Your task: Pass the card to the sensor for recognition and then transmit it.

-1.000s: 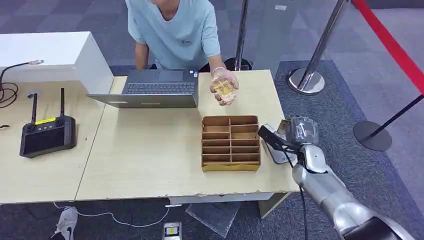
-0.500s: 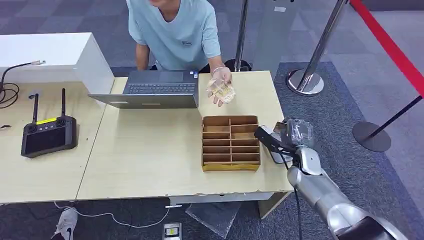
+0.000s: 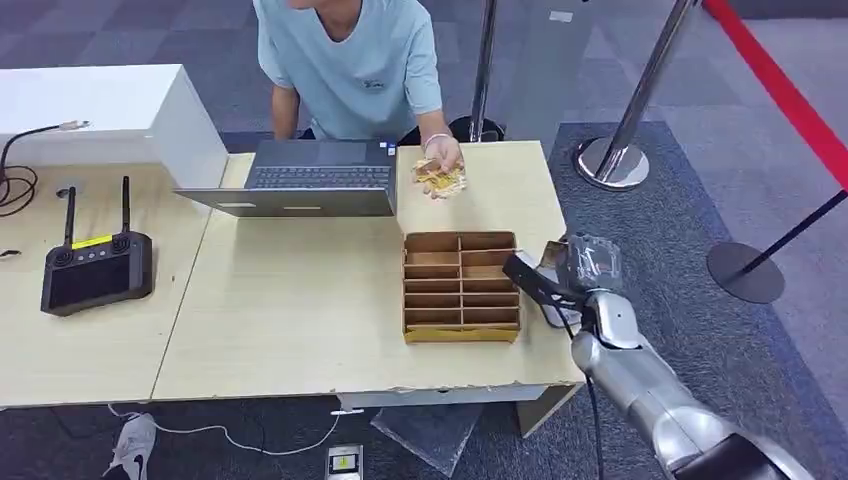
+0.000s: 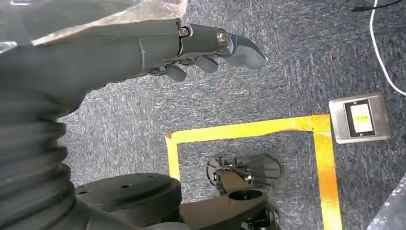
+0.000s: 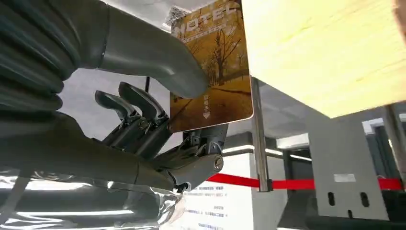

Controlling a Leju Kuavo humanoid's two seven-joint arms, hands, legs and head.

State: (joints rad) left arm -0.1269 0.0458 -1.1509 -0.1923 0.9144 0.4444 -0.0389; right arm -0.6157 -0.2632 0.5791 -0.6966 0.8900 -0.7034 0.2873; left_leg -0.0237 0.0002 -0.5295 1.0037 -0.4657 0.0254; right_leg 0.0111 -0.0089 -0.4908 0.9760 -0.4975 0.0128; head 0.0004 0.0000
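The right hand [image 3: 560, 280] sits at the table's right edge, at about 3 o'clock from the brown divided tray [image 3: 462, 286], and it pinches the card [image 5: 215, 72] between thumb and fingers; in the right wrist view the card is an amber hotel key card with tree artwork, held against the pale table edge. The left hand [image 4: 191, 43] hangs over grey carpet with a yellow tape outline [image 4: 268, 134], its fingers open and nearly straight and holding nothing. On the light wooden table [image 3: 300, 310] an open laptop [image 3: 310, 178] lies at 11 o'clock from the tray, and a black controller with two antennas [image 3: 95, 265] lies at 9 o'clock. At 12 o'clock a person's hand [image 3: 440, 170] rests on the table holding something yellowish. Chrome stanchions [image 3: 615, 150] and a red belt [image 3: 780, 85] stand on the carpet at 2 o'clock.
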